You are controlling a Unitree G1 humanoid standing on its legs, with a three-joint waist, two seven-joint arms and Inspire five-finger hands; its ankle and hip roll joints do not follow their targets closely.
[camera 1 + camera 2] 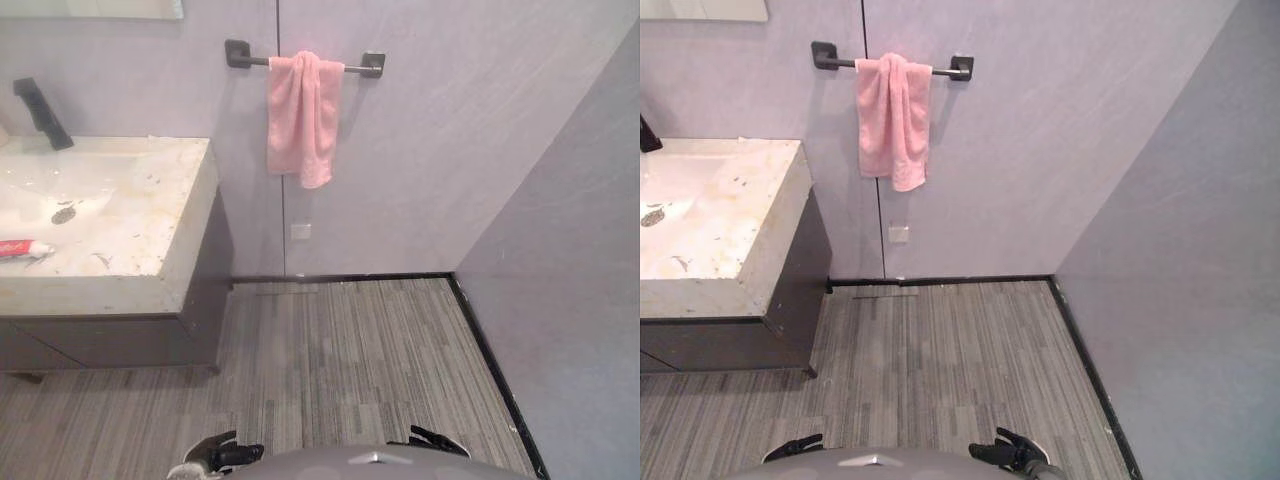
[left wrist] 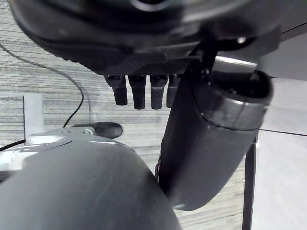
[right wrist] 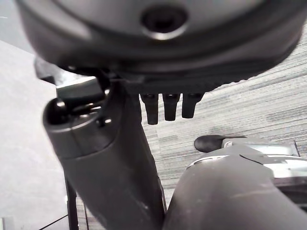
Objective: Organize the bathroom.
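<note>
Nearest to me, my left robot hand (image 2: 144, 91) hangs low at my left side, its dark fingers (image 2: 138, 93) hanging straight and loose with nothing in them. My right robot hand (image 3: 168, 106) hangs the same way at my right side, fingers (image 3: 171, 108) straight and relaxed, holding nothing. Both are over the grey striped plank floor (image 1: 340, 350), which runs from me out to the walls.

Farther out on the left stands the dark grey vanity cabinet (image 1: 120, 340), carrying the pale marbled stone counter (image 1: 160, 210) with its shallow basin sunk into it. A round metal drain (image 1: 63, 213) sits in the basin. A small red tube with a white end (image 1: 22, 248) lies on the counter's near left part, close to the basin's edge. At the far left of the counter a black angular faucet (image 1: 40, 112) rises, tilted.

Farthest, on the pale grey back wall (image 1: 430, 150), a dark metal towel bar (image 1: 305, 62) is fixed high up, to the right of the counter. A pink cloth towel (image 1: 303, 115) is draped over it, bunched toward the middle and hanging down in folds. A small white square plate (image 1: 300, 231) sits lower on that wall. A second grey wall (image 1: 580, 300) closes the right side.
</note>
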